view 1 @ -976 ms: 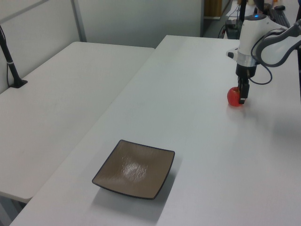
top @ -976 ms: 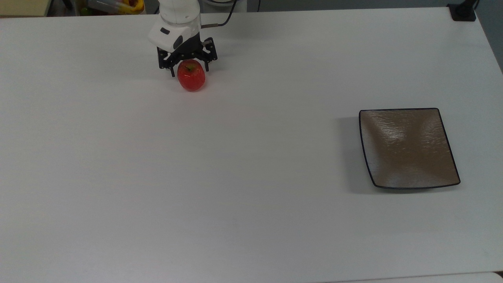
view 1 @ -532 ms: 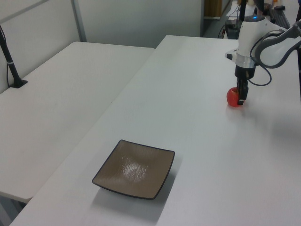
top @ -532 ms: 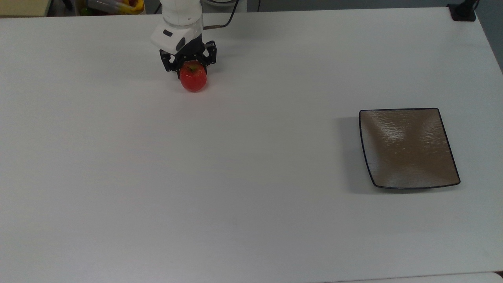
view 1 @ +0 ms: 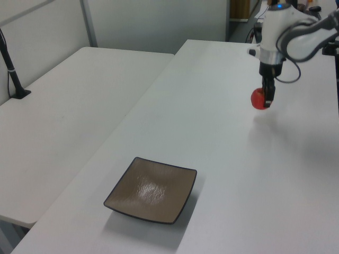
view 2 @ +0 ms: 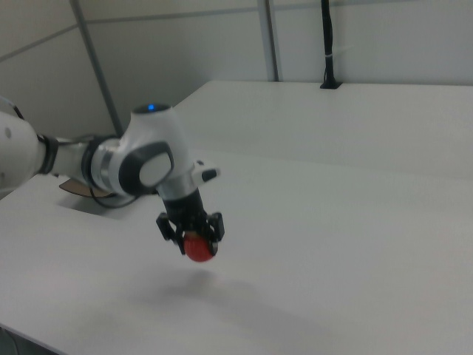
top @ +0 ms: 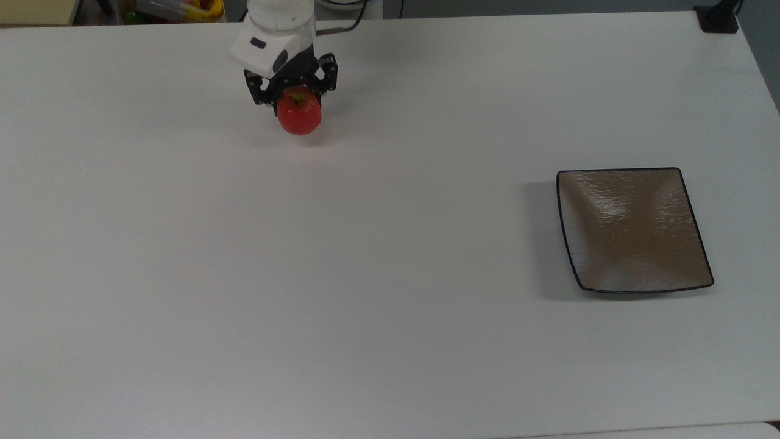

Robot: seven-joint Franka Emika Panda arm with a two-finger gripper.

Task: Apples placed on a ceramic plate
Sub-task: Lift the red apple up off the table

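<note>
Gripper [top: 298, 102] clamped on apple [top: 299, 116], upper left of top view, clear of table [top: 365, 244]; next, carry to ceramic plate [top: 634, 230], right.

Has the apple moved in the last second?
Yes. The apple, shut in the gripper, has risen off the table; in the left view it sits higher and farther from the plate, with its shadow detached below.
</note>
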